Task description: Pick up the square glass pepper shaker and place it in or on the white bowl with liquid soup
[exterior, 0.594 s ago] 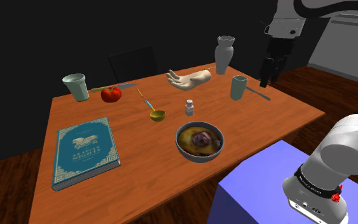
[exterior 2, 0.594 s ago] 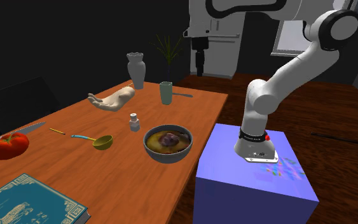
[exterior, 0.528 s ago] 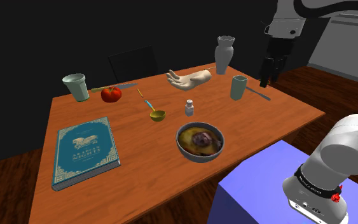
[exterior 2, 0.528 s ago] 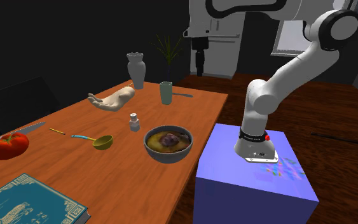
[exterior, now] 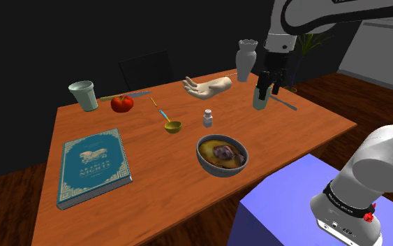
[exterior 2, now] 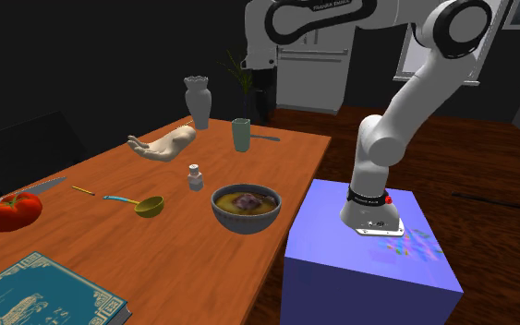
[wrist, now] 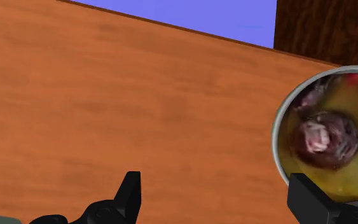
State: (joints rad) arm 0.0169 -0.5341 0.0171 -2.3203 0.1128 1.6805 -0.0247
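Observation:
The small pepper shaker (exterior: 207,118) (exterior 2: 194,176), clear with a pale cap, stands upright mid-table. Just nearer the stand sits the grey-walled bowl (exterior: 203,161) (exterior 2: 244,222), holding yellow soup with a dark lump. My black gripper (exterior: 266,88) hangs above the table in front of a green cup, well to the shoulder view's right of the shaker. In the wrist view the gripper (wrist: 214,177) is open, its fingers wide apart over bare wood with nothing between them. The bowl's rim (wrist: 276,135) lies beside one finger.
A green cup (exterior: 260,99) and a knife (exterior: 286,104) lie behind the gripper in the shoulder view. A vase (exterior: 246,59) and a hand model (exterior: 209,87) stand behind. A yellow spoon (exterior: 172,126), tomato (exterior: 122,103), pale cup (exterior: 84,95) and book (exterior: 93,166) lie towards the shoulder view's left.
The arm has swung toward the shoulder view's left and lowered, from beyond the table's edge to near the green cup. The shaker has not moved.

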